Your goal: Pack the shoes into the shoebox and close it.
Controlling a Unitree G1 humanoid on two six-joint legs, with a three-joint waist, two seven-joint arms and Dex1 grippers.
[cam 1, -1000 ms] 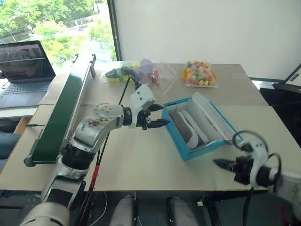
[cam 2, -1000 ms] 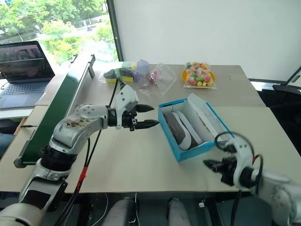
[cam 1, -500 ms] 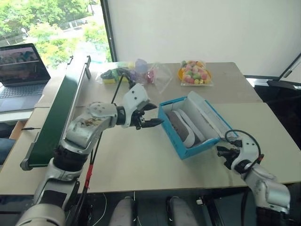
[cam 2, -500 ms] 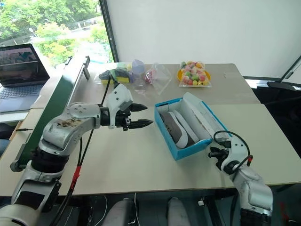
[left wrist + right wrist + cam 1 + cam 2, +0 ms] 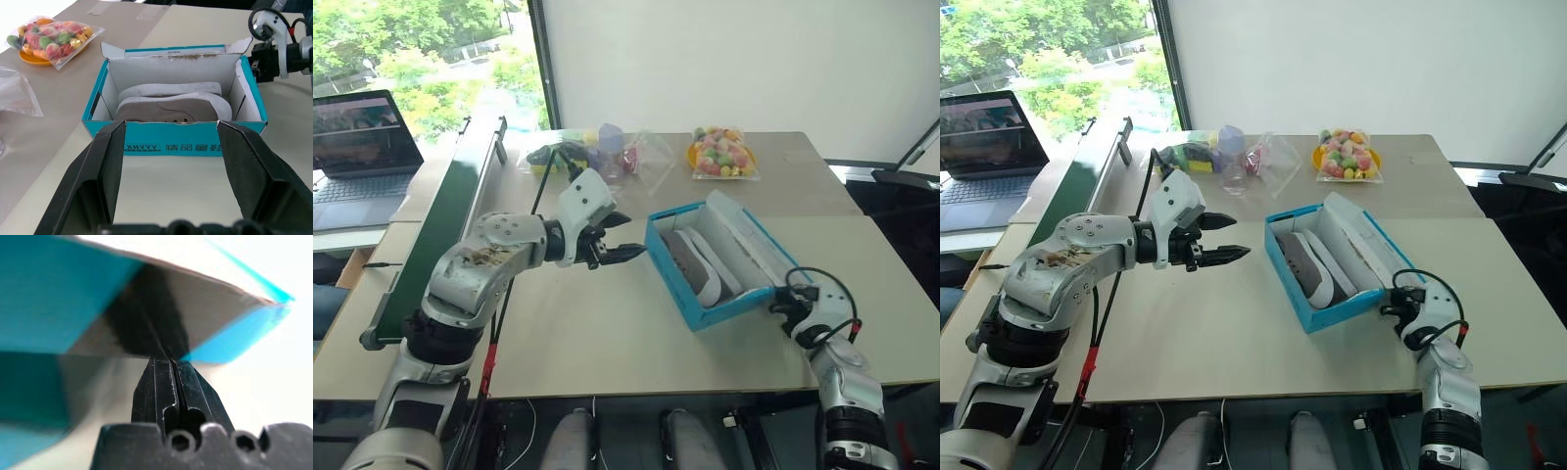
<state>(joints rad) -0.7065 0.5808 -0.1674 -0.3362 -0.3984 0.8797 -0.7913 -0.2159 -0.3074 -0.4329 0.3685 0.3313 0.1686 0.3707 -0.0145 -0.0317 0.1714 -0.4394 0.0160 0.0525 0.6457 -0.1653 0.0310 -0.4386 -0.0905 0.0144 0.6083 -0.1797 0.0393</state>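
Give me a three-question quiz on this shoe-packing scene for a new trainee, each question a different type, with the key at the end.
1. True or false: both shoes already lie inside the blue shoebox.
2. Multiple choice: the left end effector is A) open, apart from the box; B) shut on a shoe; C) shut on the lid.
3. Fill in: the right end effector, fingers shut, sits at the box's lifted ____.

Key: 1 true; 2 A; 3 lid.
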